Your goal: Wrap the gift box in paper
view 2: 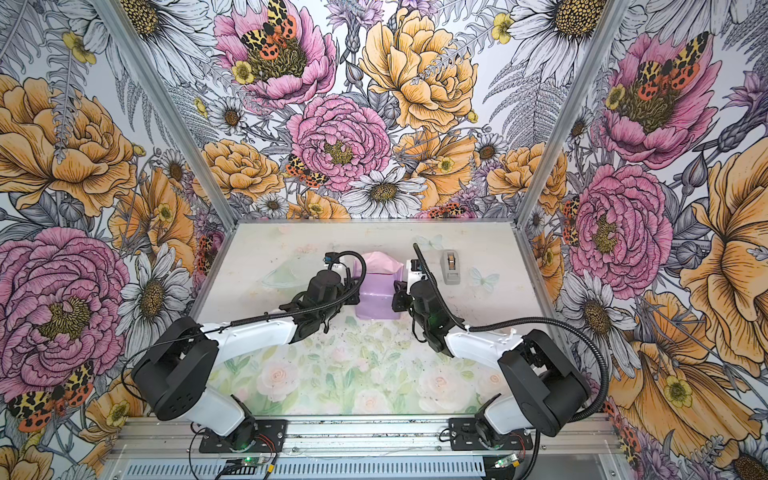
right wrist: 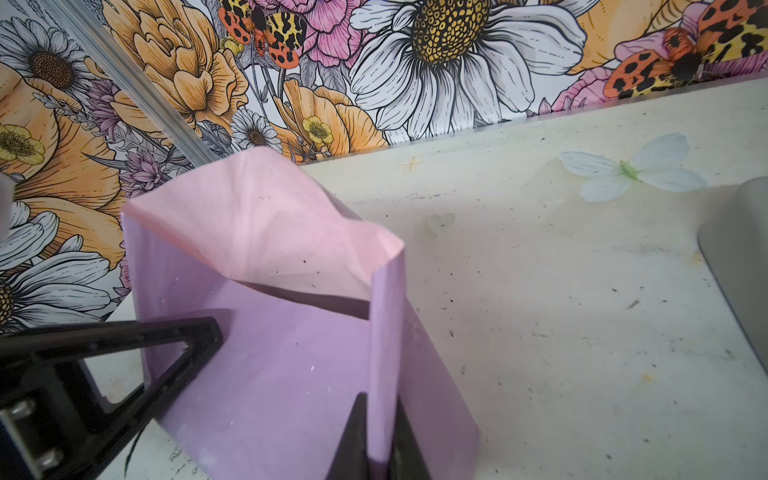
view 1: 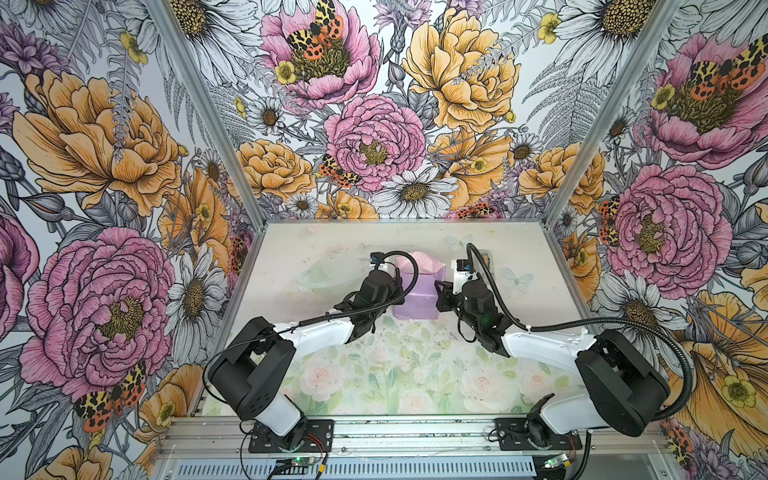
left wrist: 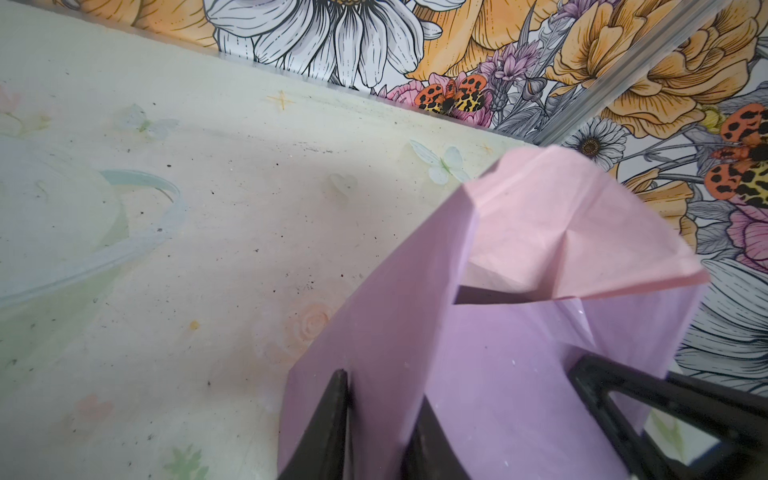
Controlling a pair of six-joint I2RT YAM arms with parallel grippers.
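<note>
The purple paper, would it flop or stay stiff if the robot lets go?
Probably floppy: the paper is thin and creased, and its top edge curls over. Likely very light, since the right gripper holds a side up by one pinched fold. It might crumple or tear if tugged hard.
</note>
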